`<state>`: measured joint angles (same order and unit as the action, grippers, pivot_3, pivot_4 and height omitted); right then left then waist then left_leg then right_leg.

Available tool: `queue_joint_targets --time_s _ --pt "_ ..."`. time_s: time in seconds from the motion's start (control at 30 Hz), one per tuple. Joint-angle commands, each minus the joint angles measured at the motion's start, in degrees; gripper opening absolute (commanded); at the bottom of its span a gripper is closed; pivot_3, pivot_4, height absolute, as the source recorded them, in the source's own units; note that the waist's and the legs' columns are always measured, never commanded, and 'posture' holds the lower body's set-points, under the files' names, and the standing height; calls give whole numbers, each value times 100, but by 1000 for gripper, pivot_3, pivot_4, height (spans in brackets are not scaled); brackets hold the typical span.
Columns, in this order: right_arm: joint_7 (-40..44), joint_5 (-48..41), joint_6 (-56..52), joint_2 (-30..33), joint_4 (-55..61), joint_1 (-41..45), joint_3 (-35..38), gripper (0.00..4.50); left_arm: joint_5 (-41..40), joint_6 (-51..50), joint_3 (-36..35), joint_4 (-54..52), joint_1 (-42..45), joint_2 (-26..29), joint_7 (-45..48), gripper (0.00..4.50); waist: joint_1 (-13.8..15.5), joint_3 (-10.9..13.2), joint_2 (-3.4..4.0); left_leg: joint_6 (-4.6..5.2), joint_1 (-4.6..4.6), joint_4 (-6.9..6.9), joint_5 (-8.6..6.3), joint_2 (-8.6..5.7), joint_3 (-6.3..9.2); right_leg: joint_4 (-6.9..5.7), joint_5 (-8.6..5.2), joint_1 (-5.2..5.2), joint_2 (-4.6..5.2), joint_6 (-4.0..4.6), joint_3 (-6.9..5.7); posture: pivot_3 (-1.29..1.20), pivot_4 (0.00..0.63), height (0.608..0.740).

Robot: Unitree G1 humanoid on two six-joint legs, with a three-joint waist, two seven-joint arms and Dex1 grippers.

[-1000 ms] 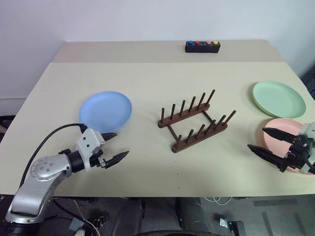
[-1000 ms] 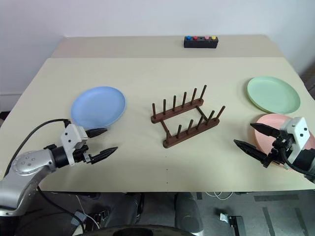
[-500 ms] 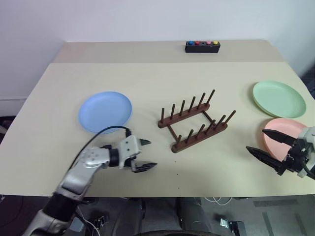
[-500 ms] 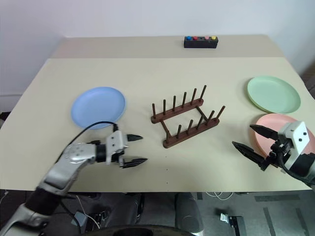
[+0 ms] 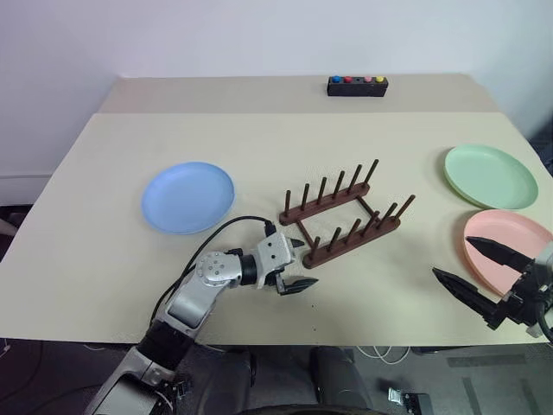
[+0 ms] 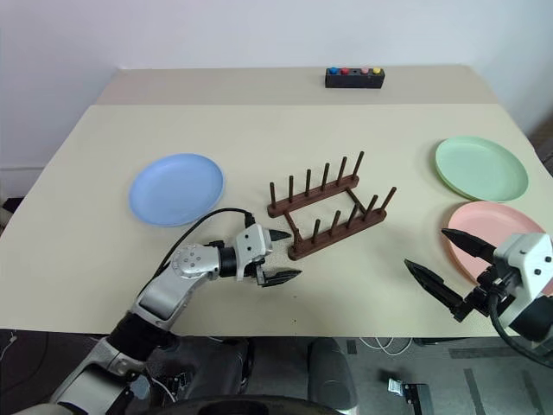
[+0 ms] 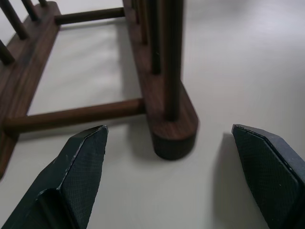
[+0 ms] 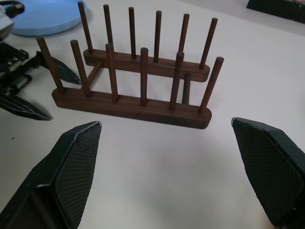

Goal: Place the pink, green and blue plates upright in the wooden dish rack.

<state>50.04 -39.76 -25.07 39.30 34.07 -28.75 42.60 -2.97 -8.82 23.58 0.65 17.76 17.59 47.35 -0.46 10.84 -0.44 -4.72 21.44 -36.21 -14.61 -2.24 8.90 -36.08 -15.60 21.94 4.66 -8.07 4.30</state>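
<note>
Left pincer (image 5: 294, 266), spread wide and empty, straddles the near end of the wooden dish rack (image 5: 344, 218), perhaps to steady it. Right pincer (image 5: 486, 277) gapes beside the pink plate (image 5: 505, 250); green plate (image 5: 489, 175) and blue plate (image 5: 188, 196) lie flat either side of the rack.

Beige matte tabletop (image 5: 259, 138), seam running across near the far edge where a second table section (image 5: 216, 91) butts on. Plain white wall (image 5: 259, 35) right behind the far edge. Small black box with coloured buttons (image 5: 356, 85) near the far edge, right of centre. Under the near edge: dark grey floor (image 5: 449, 380), white cables (image 5: 380, 353) and a black plug (image 5: 403, 398) below the near right corner, more dark cabling (image 5: 173, 385) toward the near left. Even, diffuse lighting, soft shadows only
</note>
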Motion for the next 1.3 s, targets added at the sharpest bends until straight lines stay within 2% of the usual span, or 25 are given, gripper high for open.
queue_joint_targets --time_s 0.03,0.2,0.23,0.47,0.77,1.1,1.3 --pt "-117 -127 28 -71 220 -18 60 4500 195 -28 46 269 -31 -2 -125 3514 -2 0 0 0 -1 1 0 0 0 0 1 0 0 1 0 0 150 740" --pt "-327 -176 -31 -75 426 61 -135 4500 170 137 -10 299 -50 146 12 1030 -9 -1 1 0 -3 3 0 1 0 -1 2 0 -1 5 0 0 150 740" --pt "-372 -187 -43 -77 474 75 -184 4500 144 202 -25 310 -47 207 90 758 -19 -1 2 0 -3 4 0 2 1 -3 2 1 -1 5 0 0 150 740" --pt "-439 -264 24 -219 622 34 -513 4500 1 873 -98 729 322 566 768 753 -28 -2 1 0 -1 11 0 5 0 -3 3 10 -5 7 -1 0 150 740" --pt "-602 -86 14 -286 796 97 -1361 4500 -500 1035 -331 1315 833 716 1754 753 -30 -1 0 0 10 14 0 5 0 -4 14 25 -4 18 0 0 150 740" --pt "-613 0 45 -233 727 104 -1347 4500 -355 1237 -237 2107 1474 228 1903 753 3 2 -6 0 15 10 0 3 0 -3 17 24 -3 10 -1 0 150 740" --pt "-823 -43 126 -484 1124 -367 -1220 4500 -157 1430 -68 2420 1572 -96 1999 753 -4 2 -5 1 17 17 0 2 2 -4 20 28 -3 -4 -1 0 150 740"
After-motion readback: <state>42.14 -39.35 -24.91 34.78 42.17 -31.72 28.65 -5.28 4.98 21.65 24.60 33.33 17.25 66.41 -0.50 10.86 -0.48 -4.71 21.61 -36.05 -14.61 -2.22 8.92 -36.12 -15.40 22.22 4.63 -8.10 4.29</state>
